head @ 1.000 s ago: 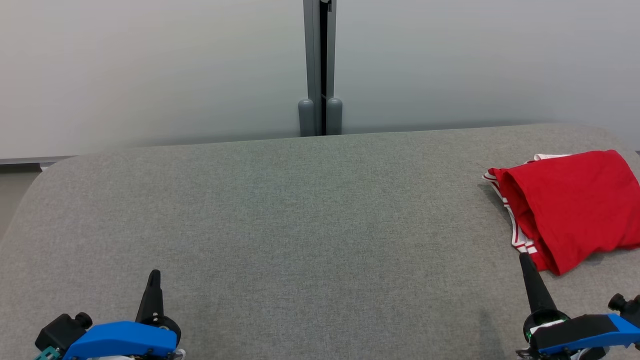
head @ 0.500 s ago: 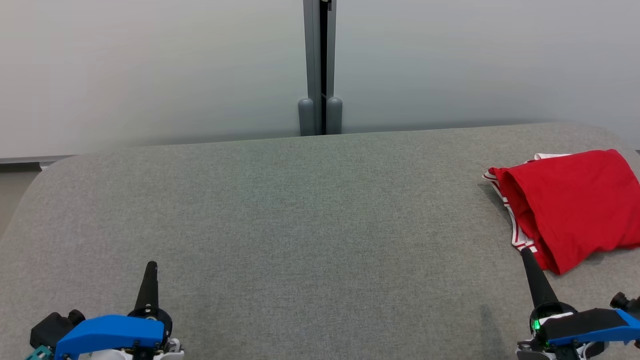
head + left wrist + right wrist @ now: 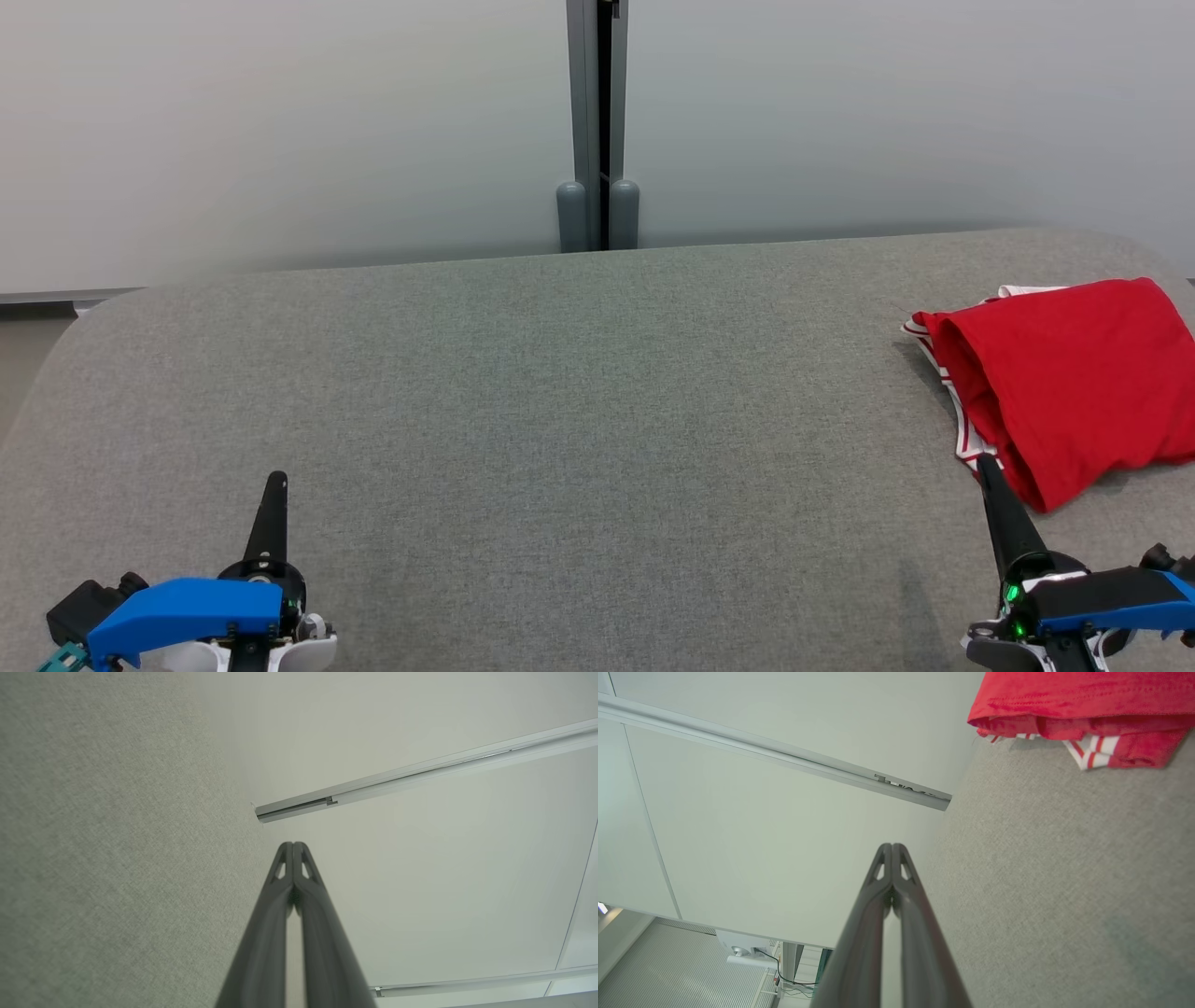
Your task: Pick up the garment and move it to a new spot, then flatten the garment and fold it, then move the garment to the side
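Note:
The garment (image 3: 1064, 383) is red with white-and-red striped trim, folded into a bundle at the far right of the grey table (image 3: 579, 420). Its lower edge and striped trim also appear in the right wrist view as the garment (image 3: 1078, 714) at the top right. My right gripper (image 3: 986, 464) is shut and empty, its tip just short of the garment's near corner. At the lower left my left gripper (image 3: 276, 480) is shut with nothing in it, far from the garment. Both pairs of fingers are pressed together in the wrist views: left gripper (image 3: 293, 845), right gripper (image 3: 892, 847).
A pale partition wall with a grey vertical post (image 3: 597, 126) stands behind the table's far edge. The table's rounded corners show at the left and right. A metal rail (image 3: 784, 756) runs across the wall.
Both grippers have moved slightly toward the top of the head view, the left one drifting a little left and the right one a little right. The garment has not moved.

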{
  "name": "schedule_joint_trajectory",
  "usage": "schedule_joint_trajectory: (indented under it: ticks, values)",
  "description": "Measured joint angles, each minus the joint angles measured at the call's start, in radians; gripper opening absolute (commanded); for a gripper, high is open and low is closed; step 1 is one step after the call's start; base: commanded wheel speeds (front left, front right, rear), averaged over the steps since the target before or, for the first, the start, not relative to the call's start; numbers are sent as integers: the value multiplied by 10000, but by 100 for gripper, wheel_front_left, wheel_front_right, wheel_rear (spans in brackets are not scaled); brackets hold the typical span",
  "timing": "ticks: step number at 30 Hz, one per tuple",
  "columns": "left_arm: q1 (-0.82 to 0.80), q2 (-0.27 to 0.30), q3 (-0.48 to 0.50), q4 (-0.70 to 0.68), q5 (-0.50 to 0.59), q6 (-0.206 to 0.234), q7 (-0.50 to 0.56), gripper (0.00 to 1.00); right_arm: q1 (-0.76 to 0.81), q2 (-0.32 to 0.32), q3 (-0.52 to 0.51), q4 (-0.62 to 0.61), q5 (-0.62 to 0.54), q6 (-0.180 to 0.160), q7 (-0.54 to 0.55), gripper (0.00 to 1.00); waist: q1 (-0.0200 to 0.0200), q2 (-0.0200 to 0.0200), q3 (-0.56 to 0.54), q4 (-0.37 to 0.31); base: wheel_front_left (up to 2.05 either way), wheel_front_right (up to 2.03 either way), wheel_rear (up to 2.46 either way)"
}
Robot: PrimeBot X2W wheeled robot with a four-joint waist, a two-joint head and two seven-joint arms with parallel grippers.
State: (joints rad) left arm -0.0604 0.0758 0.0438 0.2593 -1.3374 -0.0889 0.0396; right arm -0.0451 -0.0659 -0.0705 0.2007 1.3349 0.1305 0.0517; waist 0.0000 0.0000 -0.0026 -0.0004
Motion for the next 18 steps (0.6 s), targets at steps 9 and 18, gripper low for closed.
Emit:
schedule_joint_trajectory:
  ticks: [9,18]
  values:
    - [-98,-71,171,-27,-692,-102,203,0,-148,0,-48,102,754,0,100,0,0,0,13,1,0,0,0]
    - [-204,-127,359,-58,-1340,-196,382,0,-273,2,-100,215,1455,0,194,0,0,0,26,2,0,0,0]
